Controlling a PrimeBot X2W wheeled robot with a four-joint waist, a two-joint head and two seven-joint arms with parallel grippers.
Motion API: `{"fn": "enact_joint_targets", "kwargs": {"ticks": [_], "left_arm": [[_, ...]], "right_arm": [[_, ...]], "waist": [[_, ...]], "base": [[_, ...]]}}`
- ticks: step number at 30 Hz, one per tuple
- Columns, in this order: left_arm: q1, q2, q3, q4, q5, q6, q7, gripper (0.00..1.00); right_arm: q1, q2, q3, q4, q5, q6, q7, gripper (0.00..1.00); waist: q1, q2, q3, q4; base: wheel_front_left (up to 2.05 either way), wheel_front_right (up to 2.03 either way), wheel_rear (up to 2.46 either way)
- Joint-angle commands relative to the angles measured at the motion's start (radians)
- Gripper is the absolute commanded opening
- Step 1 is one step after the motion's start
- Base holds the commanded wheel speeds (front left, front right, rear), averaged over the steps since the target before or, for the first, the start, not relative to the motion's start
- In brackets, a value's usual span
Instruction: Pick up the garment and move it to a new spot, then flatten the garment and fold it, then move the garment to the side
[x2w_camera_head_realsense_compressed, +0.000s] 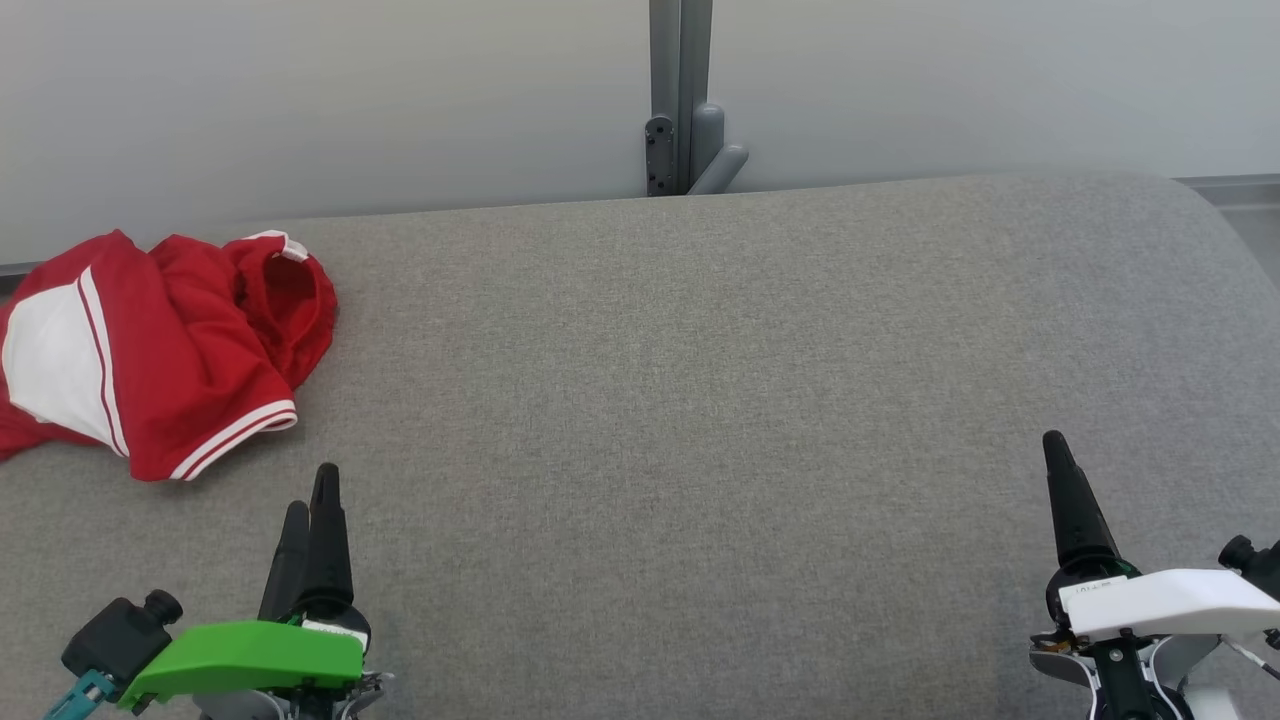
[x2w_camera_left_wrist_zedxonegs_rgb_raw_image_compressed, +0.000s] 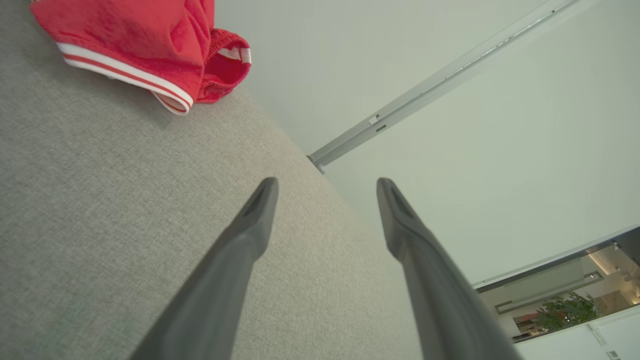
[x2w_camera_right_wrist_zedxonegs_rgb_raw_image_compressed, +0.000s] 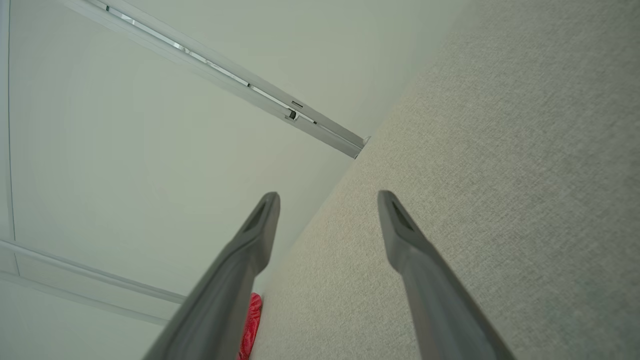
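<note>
Now, furthest left, we see the red garment (x2w_camera_head_realsense_compressed: 150, 350) with its white panel and white stripes lying crumpled on the grey table (x2w_camera_head_realsense_compressed: 700, 400). It is ahead of our left pincer (x2w_camera_head_realsense_compressed: 312, 487) and off to that pincer's left, clear of the fingertips. We hold that pincer open, its two dark fingers spread with nothing between them. Well over to its right, our right pincer (x2w_camera_right_wrist_zedxonegs_rgb_raw_image_compressed: 328, 195) is open too and empty, with the garment far off to its left.
</note>
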Motion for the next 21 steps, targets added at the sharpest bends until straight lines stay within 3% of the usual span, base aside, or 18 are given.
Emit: {"fn": "enact_joint_targets", "kwargs": {"ticks": [1, 7, 21], "left_arm": [[-0.023, 0.006, -0.005, -0.021, 0.053, 0.007, -0.011, 1.0], [-0.015, 0.007, -0.01, -0.031, 0.197, 0.017, -0.034, 1.0], [0.004, 0.008, -0.016, -0.033, 0.389, 0.033, -0.074, 1.0]], "right_arm": [[-0.014, -0.007, 0.004, -0.027, -0.051, 0.0, -0.012, 1.0], [-0.007, -0.007, 0.027, -0.049, -0.198, 0.0, -0.035, 1.0], [0.005, -0.009, 0.046, -0.064, -0.399, 0.0, -0.074, 1.0]], "waist": [[0.0, 0.0006, 0.0, 0.0], [0.0, 0.0007, 0.002, -0.001], [0.0, 0.001, 0.002, -0.003]], "base": [[0.0, 0.0, 0.0], [0.0, 0.0, 0.0], [0.0, 0.0, 0.0]]}}
